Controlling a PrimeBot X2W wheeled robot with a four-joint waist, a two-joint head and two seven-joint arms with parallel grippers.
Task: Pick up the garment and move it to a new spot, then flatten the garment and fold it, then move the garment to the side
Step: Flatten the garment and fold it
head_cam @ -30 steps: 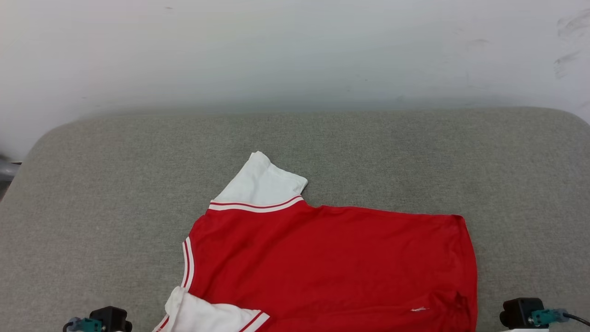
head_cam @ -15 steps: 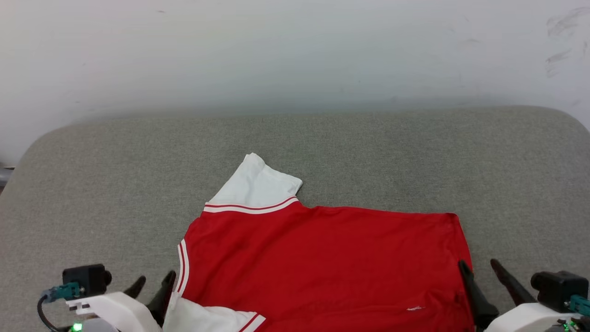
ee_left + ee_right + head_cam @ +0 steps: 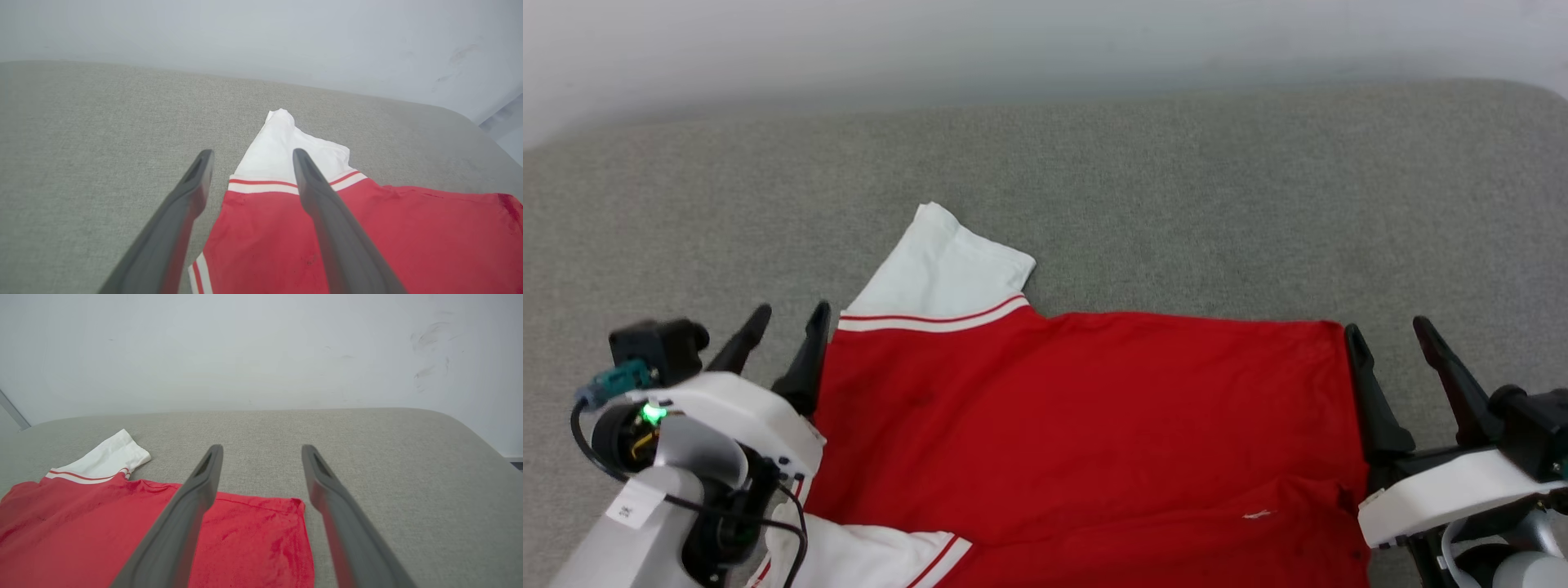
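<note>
The garment (image 3: 1086, 425) is a red jersey with white sleeves and red-white trim, lying flat on the grey cushioned surface (image 3: 1176, 196). One white sleeve (image 3: 943, 265) points away from me; a second white sleeve (image 3: 866, 555) lies at the near left. My left gripper (image 3: 791, 318) is open at the garment's left edge, next to the collar side; the left wrist view shows its fingers straddling that edge (image 3: 229, 192). My right gripper (image 3: 1388, 333) is open at the garment's right hem, whose corner (image 3: 296, 506) lies between the fingers. Neither holds cloth.
A pale wall (image 3: 931, 41) rises behind the cushioned surface. Bare grey surface stretches beyond the garment and to both sides. The surface's rounded right corner (image 3: 461, 428) shows in the right wrist view.
Both arms have risen into view and moved forward along the garment's left and right edges. The head camera has tilted down, shifting the whole picture. The garment lies as before.
</note>
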